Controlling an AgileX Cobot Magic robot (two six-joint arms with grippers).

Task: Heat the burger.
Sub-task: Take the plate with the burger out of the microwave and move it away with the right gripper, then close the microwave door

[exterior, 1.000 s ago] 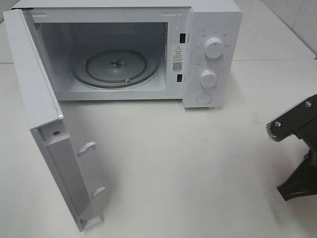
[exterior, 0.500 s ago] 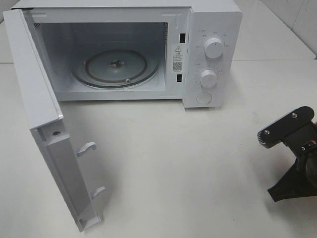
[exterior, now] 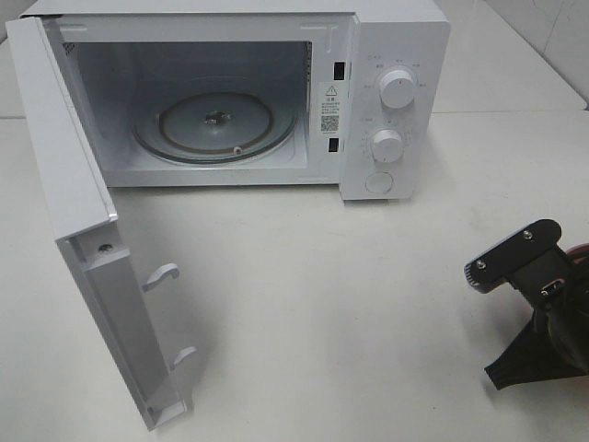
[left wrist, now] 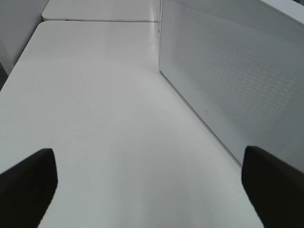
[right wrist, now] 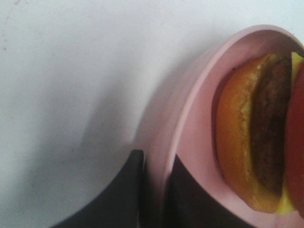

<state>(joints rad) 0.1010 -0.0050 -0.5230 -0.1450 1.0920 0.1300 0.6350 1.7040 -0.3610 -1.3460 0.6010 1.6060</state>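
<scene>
The burger [right wrist: 256, 142], with golden bun, dark patty, red tomato and yellow cheese, sits on a pink plate [right wrist: 190, 123] in the right wrist view. My right gripper [right wrist: 154, 190] is shut on the plate's rim, one finger inside and one outside. In the exterior view only a sliver of the pink plate [exterior: 580, 254] shows behind my right arm [exterior: 538, 304] at the table's right edge; the burger is hidden there. My left gripper [left wrist: 149, 190] is open and holds nothing, low over the table beside the microwave door's outer face [left wrist: 228, 80].
The white microwave [exterior: 396, 55] stands at the back with its door [exterior: 83, 230] swung wide open toward the front left. Its glass turntable [exterior: 216, 124] is bare. Two knobs and a button are on its right panel. White tabletop [exterior: 322, 304] lies between microwave and right arm.
My right arm has moved left and further into the exterior view, carrying the plate, whose pink edge now shows. The left gripper and microwave have not moved.
</scene>
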